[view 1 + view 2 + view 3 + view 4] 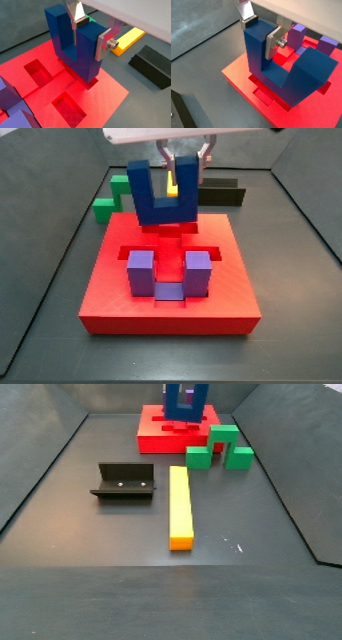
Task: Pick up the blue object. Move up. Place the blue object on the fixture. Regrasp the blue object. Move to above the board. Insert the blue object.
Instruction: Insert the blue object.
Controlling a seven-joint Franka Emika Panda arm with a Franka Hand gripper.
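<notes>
Taking the board (pixel 107 293) as landmark: the green block (pixel 118 193) sits off its far left corner, out of my way. Over its far recess I hold the blue object (pixel 171 196), prongs up and bridge down, so the bridge can enter first. My pincer (pixel 90 34) is clamped on one prong, leaving the bottom free. The purple block (pixel 163 271) already fills the near recess.
</notes>
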